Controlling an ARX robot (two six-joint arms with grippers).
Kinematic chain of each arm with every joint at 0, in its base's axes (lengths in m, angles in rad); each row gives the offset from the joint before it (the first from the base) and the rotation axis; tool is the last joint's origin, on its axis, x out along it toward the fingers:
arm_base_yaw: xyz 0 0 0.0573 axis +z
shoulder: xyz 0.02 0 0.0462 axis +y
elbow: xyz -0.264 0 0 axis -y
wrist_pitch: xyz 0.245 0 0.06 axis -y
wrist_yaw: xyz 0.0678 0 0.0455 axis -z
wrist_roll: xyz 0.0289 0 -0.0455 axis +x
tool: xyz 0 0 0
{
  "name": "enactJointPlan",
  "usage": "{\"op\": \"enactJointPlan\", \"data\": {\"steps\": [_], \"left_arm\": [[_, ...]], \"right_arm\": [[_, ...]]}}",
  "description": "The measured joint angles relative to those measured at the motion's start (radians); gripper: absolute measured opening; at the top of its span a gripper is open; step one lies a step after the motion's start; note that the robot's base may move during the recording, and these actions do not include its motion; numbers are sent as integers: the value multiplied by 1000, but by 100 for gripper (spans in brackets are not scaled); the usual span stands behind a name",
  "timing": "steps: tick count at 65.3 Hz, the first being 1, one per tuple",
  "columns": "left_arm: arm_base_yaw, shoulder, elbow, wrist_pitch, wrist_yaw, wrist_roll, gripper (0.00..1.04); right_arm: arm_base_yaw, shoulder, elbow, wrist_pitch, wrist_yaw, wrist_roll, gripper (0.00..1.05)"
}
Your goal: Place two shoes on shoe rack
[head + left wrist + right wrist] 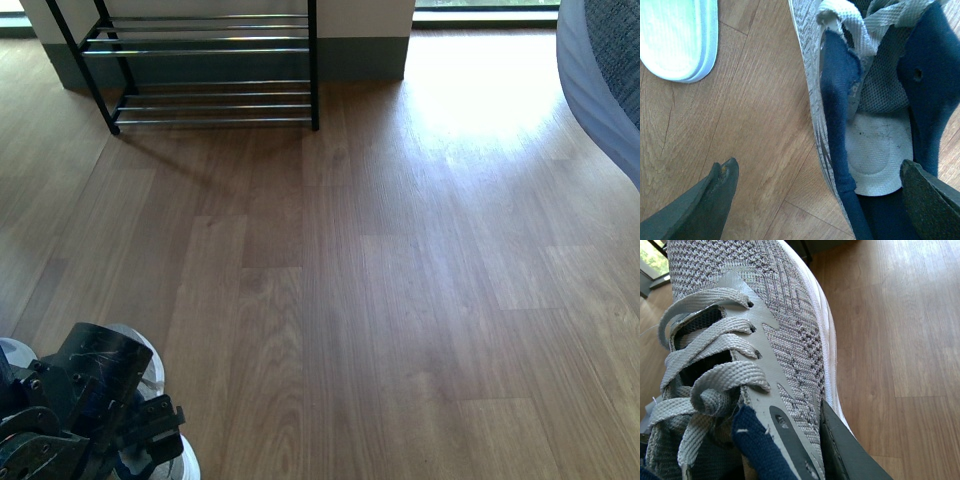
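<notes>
1. Left gripper (817,166): the fingers are spread wide apart and clamp nothing. One finger (715,200) hangs over the bare wooden floor (400,300). The other finger (930,195) sits over the mouth of the first shoe (875,100), above the pale insole. The grey side wall and navy collar of this shoe lie between the two fingers. Whether either finger touches the shoe cannot be told.

2. A white sole (675,40) lies on the floor beyond the outer finger, apart from the first shoe.

3. Right gripper (790,465): only one dark finger (850,455) shows. It lies against the outer side of the second shoe (790,325), just above the white sole edge. The laces (715,340) and navy tongue sit on the inner side of that finger. The opposite finger is out of view, but the grip is closed.

4. The shoe rack (200,50) stands against the wall, well apart from the left arm.
</notes>
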Motion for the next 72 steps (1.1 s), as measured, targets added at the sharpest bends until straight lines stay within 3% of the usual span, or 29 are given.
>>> {"op": "enactJointPlan", "data": {"steps": [19, 28, 55, 72], "left_arm": [[0, -3, 13, -54, -2, -12, 94], [1, -5, 15, -62, 6, -5, 65], [2, -8, 20, -71, 37, -2, 2], [4, -8, 3, 42, 28, 2, 1]], "right_arm": [[0, 0, 0, 0, 0, 0, 1], [0, 0, 0, 0, 0, 0, 1], [0, 0, 0, 0, 0, 0, 1], [0, 0, 0, 0, 0, 0, 1]]}}
